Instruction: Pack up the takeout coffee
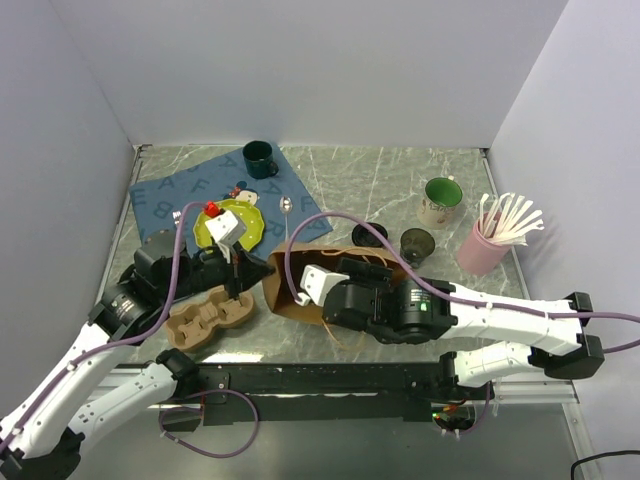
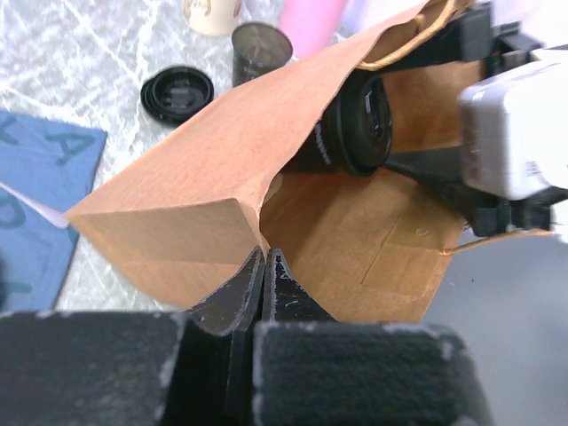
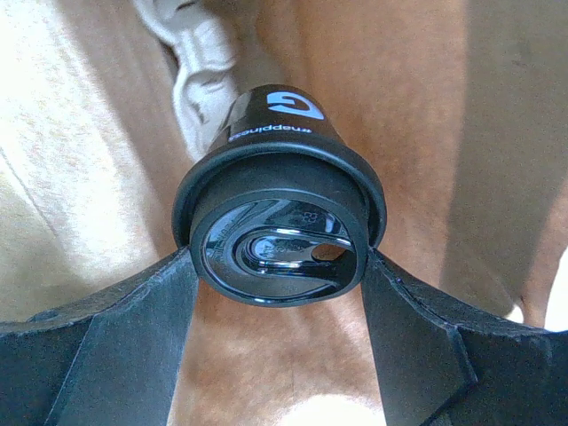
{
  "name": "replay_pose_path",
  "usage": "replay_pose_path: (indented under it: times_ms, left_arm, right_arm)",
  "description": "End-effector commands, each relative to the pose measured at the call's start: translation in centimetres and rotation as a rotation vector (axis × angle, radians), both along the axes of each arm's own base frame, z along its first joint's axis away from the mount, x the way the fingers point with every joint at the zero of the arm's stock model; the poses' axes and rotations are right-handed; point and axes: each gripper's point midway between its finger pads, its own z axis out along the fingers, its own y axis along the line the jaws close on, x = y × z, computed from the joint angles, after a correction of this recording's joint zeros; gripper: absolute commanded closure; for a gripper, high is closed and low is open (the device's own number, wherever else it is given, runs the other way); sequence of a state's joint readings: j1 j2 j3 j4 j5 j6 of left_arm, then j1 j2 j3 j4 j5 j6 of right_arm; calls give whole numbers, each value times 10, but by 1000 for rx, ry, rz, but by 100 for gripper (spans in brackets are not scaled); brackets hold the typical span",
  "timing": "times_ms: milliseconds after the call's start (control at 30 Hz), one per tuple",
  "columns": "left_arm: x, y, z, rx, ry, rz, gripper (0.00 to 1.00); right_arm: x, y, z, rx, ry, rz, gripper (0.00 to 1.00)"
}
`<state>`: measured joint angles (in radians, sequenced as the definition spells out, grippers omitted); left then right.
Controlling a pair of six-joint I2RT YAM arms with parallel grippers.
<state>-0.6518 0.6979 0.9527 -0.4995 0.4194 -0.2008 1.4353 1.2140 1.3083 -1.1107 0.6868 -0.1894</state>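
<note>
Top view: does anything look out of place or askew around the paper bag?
The brown paper bag stands upright, but the takeout coffee held by the right gripper sits sideways inside it rather than upright. Behind the bag, a loose black lid lies beside an uncovered dark cup.

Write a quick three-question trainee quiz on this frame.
1. True or false: the takeout coffee has its lid on.
2. Multiple choice: the left gripper is shut on A) the edge of the brown paper bag, B) the cardboard cup carrier, C) the spoon.
3. Fill in: the ____ gripper holds the coffee inside the bag.

Key: 1 true; 2 A; 3 right gripper.
</note>
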Motion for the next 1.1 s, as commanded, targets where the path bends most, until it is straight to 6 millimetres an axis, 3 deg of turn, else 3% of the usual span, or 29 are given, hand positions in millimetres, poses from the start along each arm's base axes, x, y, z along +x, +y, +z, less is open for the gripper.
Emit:
replay_pose_path:
  times_ms: [0, 233, 433, 633, 900, 1067]
  left_arm:
    - [13, -10, 32, -63, -119, -2, 99]
    - [15, -16, 13, -17, -80, -31, 99]
    - [14, -14, -9, 78, -67, -65, 99]
    - [16, -20, 0, 52, -61, -75, 99]
    - [18, -24, 2, 51, -33, -77, 99]
    - [16, -25, 1, 52, -7, -83, 99]
  right_arm:
    - [2, 9, 4, 55, 35, 24, 52]
    - [1, 10, -8, 79, 59, 77, 52]
    - [27, -6, 4, 135, 28, 10, 52]
    - [31, -9, -2, 97, 16, 48, 52]
    - [18, 9, -22, 97, 90, 171, 52]
    - [32, 20, -31, 69, 69, 172, 52]
